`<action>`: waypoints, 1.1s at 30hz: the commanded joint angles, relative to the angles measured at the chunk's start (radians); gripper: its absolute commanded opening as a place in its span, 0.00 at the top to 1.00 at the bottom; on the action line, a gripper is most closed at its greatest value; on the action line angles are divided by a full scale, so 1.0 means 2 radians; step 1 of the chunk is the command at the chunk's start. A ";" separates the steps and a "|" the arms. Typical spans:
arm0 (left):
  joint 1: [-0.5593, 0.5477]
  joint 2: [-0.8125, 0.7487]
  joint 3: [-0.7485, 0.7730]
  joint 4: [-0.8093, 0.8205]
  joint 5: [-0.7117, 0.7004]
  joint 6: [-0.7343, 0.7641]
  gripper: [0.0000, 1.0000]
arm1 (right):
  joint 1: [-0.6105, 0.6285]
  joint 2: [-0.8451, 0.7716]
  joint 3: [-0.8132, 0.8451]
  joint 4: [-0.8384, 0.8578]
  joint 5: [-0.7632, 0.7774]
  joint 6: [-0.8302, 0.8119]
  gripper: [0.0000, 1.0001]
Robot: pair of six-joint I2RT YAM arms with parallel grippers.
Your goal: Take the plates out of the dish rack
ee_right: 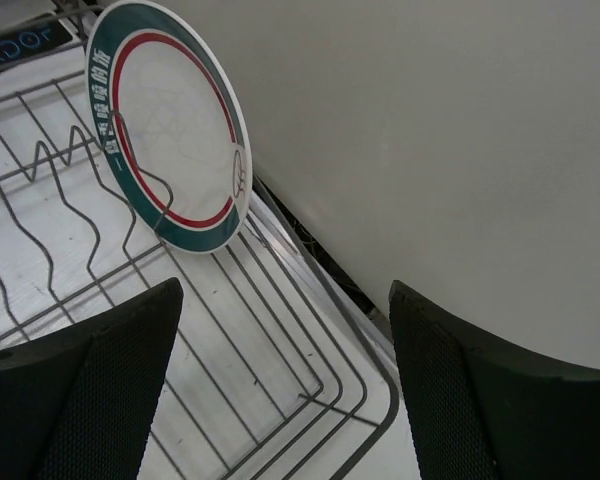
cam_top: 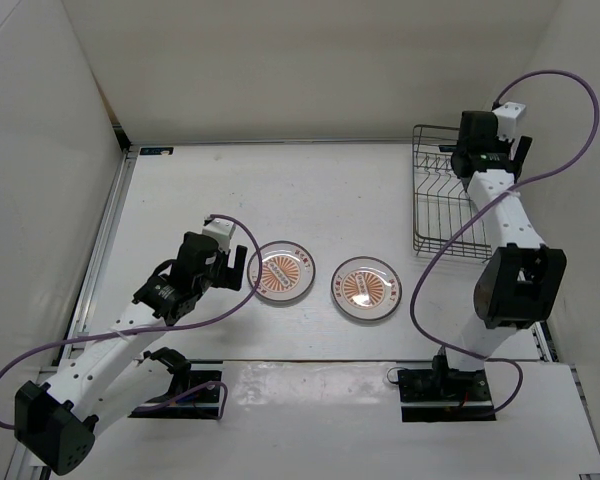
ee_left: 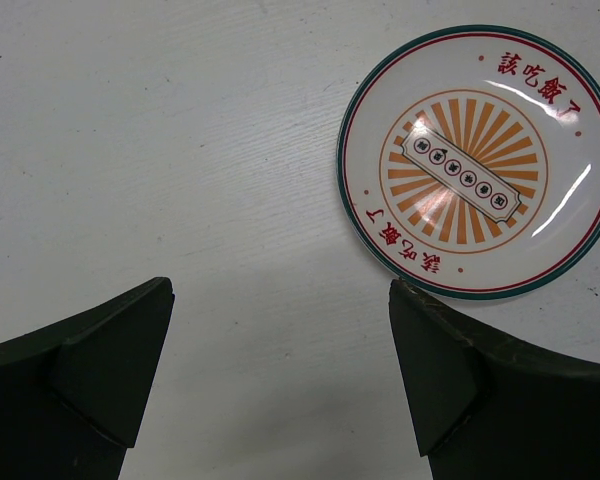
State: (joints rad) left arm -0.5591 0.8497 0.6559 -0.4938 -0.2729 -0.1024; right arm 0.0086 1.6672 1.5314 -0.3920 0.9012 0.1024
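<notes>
Inside the dish rack (cam_top: 440,215), the green-rimmed plate (ee_right: 170,125) stands upright just beyond the spread, empty right end effector (ee_right: 285,300), so a skewed pinch may snag wire or topple it.

Robot lab test cell: plain white walls (cam_top: 310,60) round white table (cam_top: 280,190), purple cables (cam_top: 552,72).

A white bench (cam_top: 280,190) lay between plain white walls (cam_top: 310,60); a metal rail (cam_top: 105,240) ran along its left edge.
</notes>
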 commanded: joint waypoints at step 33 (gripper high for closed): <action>-0.001 -0.005 0.030 -0.015 0.001 0.004 0.00 | -0.165 0.209 0.159 -0.023 -0.335 -0.062 0.34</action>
State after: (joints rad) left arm -0.5591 0.8433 0.6773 -0.5175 -0.2729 -0.1009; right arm -0.3145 2.0575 1.7969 -0.4683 0.2554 -0.0116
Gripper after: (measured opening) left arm 0.993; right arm 0.674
